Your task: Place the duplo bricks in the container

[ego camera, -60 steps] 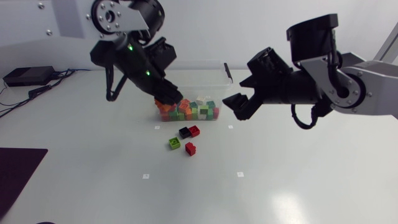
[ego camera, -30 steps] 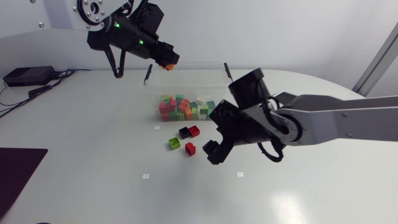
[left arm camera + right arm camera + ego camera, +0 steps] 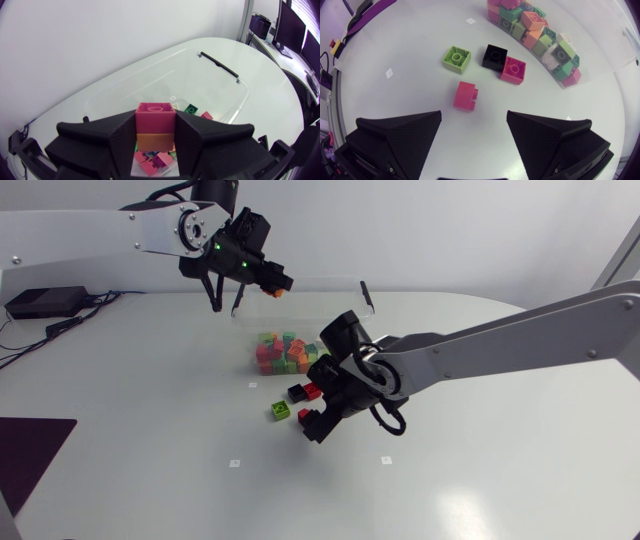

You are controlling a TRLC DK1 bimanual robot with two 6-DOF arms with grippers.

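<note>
Right now we are clamping our left gripper on a small stack of two, a pink brick sitting on an orange brick, with one finger pressing on each side. We are holding that stack in the air over the far left part of the clear container, above its rim. Inside the container a pile of bricks in red, green, orange and white is lying along the near wall, and in the left wrist view a few of them are showing under the stack.

Our right arm is reaching in from the right, past the near side of the container, and we are keeping the right gripper spread wide with nothing between its fingers. It is hanging just over the nearest red brick, which is lying on the white table ahead of the gap between the fingers, touching neither.

Three more are lying on the table between that one and the container: a green brick to the left, and a black brick touching another red brick on its right. All four are sitting outside the container, close to its near wall.
</note>
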